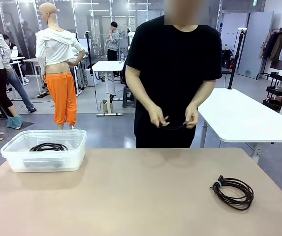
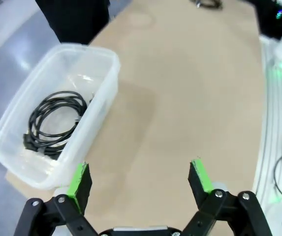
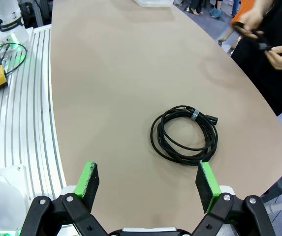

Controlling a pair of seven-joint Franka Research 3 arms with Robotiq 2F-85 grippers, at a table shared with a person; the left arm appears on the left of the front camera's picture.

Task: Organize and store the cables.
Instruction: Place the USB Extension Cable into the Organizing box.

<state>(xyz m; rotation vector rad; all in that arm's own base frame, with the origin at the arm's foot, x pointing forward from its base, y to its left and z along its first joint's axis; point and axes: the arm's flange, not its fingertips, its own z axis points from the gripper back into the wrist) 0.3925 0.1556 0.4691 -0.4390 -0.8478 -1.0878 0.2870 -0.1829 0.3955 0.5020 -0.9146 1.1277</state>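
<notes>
My right end effector (image 3: pixel 147 169) hangs wide open; I see the coiled cable (image 3: pixel 184 133) on the table (image 3: pixel 106 73) just ahead

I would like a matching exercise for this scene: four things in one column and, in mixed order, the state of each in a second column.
Things:
1. clear bin
2. table
3. person's hands
4. left gripper

States:
a. open, holding nothing
b. has a coiled cable lying inside
c. working on a dark cable in the air
d. bears a tied coil on the robot's right

Pairs: 1-b, 2-d, 3-c, 4-a.
</notes>
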